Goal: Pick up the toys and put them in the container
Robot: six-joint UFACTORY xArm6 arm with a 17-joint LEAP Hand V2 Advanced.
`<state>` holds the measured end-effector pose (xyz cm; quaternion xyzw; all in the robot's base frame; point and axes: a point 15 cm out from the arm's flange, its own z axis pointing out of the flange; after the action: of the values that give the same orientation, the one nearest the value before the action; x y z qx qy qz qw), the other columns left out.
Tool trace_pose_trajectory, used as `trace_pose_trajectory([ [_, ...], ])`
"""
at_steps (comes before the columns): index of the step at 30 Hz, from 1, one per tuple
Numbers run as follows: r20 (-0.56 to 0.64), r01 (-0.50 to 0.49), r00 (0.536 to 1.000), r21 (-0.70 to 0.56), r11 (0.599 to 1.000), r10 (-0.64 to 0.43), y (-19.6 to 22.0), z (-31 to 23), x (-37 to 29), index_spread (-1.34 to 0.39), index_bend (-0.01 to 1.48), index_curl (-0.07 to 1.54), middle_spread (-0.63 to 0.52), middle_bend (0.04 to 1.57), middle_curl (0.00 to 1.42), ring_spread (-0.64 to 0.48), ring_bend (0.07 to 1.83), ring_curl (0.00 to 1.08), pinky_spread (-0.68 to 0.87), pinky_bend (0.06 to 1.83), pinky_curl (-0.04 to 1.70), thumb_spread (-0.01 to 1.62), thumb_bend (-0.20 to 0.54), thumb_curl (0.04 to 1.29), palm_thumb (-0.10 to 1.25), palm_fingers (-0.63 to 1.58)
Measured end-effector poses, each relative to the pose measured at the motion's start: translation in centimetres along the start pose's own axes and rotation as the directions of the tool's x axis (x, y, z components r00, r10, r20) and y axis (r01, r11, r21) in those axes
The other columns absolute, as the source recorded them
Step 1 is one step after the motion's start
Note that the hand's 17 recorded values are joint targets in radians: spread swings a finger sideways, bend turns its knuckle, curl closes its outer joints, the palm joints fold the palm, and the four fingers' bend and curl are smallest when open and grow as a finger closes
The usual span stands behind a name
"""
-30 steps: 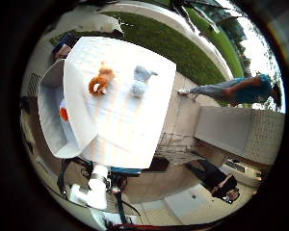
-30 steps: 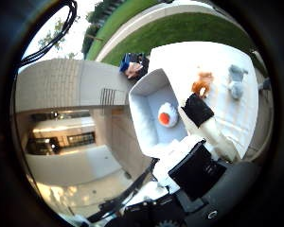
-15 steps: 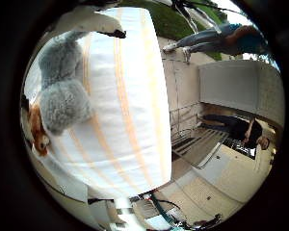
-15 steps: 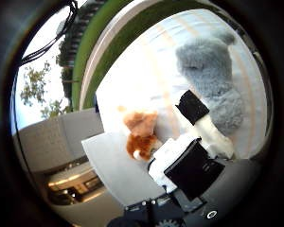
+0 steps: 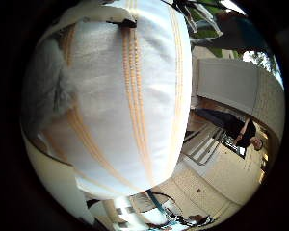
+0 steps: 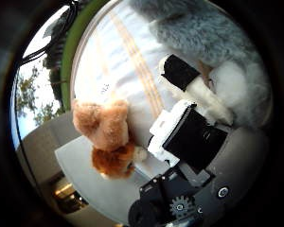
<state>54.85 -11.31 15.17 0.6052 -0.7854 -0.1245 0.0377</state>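
Note:
A grey plush toy [image 6: 213, 43] lies on the table with the white and orange striped cloth [image 5: 135, 96] and fills much of the thumb side view, close to the palm. My right hand [image 6: 191, 132] is right over it, and one finger [image 6: 183, 74] reaches out straight with its tip over the cloth beside the grey fur. An edge of the grey toy also shows in the little finger side view [image 5: 50, 85]. An orange-brown plush toy [image 6: 104, 137] lies on the cloth beside the hand, next to the pale container [image 6: 80, 184] at the table's end.
The table's edge drops to concrete paving [image 5: 226, 87]. A metal rack [image 5: 207, 144] stands on the paving near the table. A strip of grass [image 6: 71, 57] and a tree [image 6: 30, 90] lie beyond the table's far side.
The hand has come down from high above the table to just over the grey toy. Both toys now look much larger, and the finger tip is over the cloth beside the grey fur.

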Motion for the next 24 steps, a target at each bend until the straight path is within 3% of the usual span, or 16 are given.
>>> trace_pose_trajectory([
  [5,0.002,0.005,1.000,0.069,0.998,-0.005,0.6,-4.4,-0.3,-0.36,0.29,0.01,-0.12,1.00,0.74,0.03,1.30,0.64,0.31,1.38,0.43,1.08,0.028,0.50,0.92,1.14],
  [10,0.004,0.020,1.000,0.013,1.000,-0.020,3.5,-6.2,-0.4,-0.51,0.48,-0.01,-0.16,1.08,0.83,-0.02,1.35,0.68,0.24,1.48,0.51,1.09,0.010,0.55,0.98,1.09],
  [18,0.015,0.090,0.996,-0.001,0.996,-0.090,10.2,-13.3,-1.5,-0.68,0.64,-0.02,-0.18,1.12,0.92,-0.06,1.41,0.71,0.17,1.53,0.59,1.13,-0.012,0.60,1.00,1.02],
  [24,0.036,0.202,0.979,0.017,0.979,-0.203,17.4,-19.5,-4.1,-0.78,0.73,-0.02,-0.19,1.14,0.97,-0.07,1.44,0.72,0.15,1.55,0.63,1.16,-0.013,0.63,1.00,0.99],
])
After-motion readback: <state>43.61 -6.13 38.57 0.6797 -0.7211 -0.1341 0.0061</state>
